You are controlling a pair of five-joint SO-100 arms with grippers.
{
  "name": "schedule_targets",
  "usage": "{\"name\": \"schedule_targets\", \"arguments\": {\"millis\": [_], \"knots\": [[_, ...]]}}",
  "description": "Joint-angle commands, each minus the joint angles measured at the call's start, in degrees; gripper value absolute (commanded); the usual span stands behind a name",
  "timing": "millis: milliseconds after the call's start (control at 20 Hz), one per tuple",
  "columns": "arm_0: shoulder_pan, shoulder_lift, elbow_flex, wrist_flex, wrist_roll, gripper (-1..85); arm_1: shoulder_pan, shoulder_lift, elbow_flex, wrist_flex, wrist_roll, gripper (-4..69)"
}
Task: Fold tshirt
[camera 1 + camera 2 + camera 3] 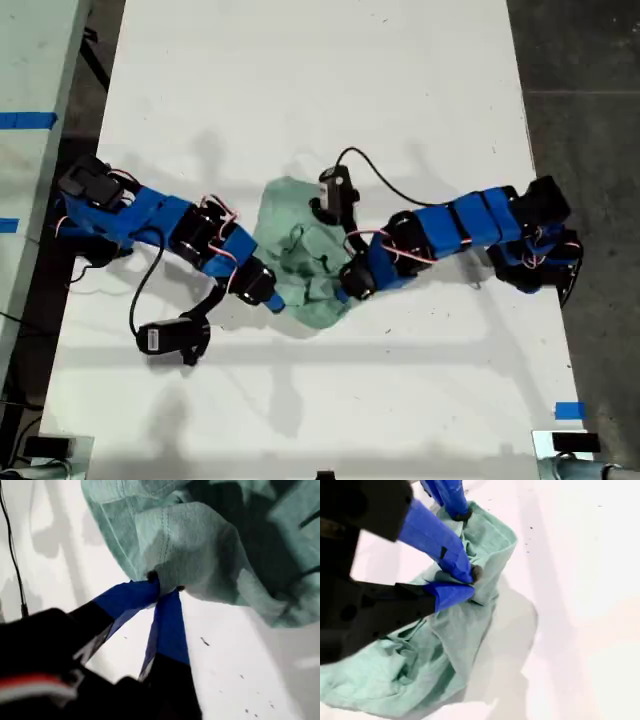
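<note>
White surface (300, 80), long and bare toward 12 o'clock. Held crumpled above it by both grippers near the centre: the pale mint tshirt (300, 262). Strip of blue tape (569, 410) at 4 o'clock.

No readable text, no brands, no numbers, no signs in any view

The tshirt (300, 250) is plain pale mint-green, unprinted. The counter (320, 90) is white. Both arms are blue with black parts.
</note>
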Motion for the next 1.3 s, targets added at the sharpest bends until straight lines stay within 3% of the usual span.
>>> {"name": "schedule_targets", "arguments": {"millis": [0, 300, 700, 750, 800, 850, 900, 1050, 1250], "knots": [[-7.29, 6.24, -0.35, 3.16, 4.22, 0.1, 7.56, 8.61, 2.46, 1.41, -4.83, -1.3], [-18.19, 5.98, 1.14, 6.42, 9.32, 0.1, 17.75, 12.48, 7.56, 1.49, -10.81, -1.4], [-34.01, 7.47, 6.86, 7.29, 15.64, 0.5, 31.90, 13.27, 12.13, -3.60, -15.56, -0.7], [-37.35, 9.58, 8.88, 7.65, 16.08, 7.5, 34.80, 13.62, 12.13, -3.60, -16.96, 7.7], [-40.78, 12.48, 11.16, 7.65, 16.96, 23.9, 38.32, 13.89, 11.16, -2.20, -17.93, 25.7], [-44.12, 16.08, 13.36, 8.09, 17.05, 27.5, 41.75, 13.89, 8.88, 0.62, -20.48, 38.9], [-47.11, 20.65, 15.82, 8.09, 17.40, 28.5, 44.74, 14.85, 7.29, 2.55, -24.08, 47.6], [-53.70, 33.93, 24.70, 7.73, 19.16, 29.0, 53.09, 23.38, 10.63, 6.59, -27.33, 39.4], [-57.66, 58.45, 48.43, -0.26, 19.25, 27.5, 61.61, 42.10, 23.64, 10.11, -30.50, 33.1]]}}
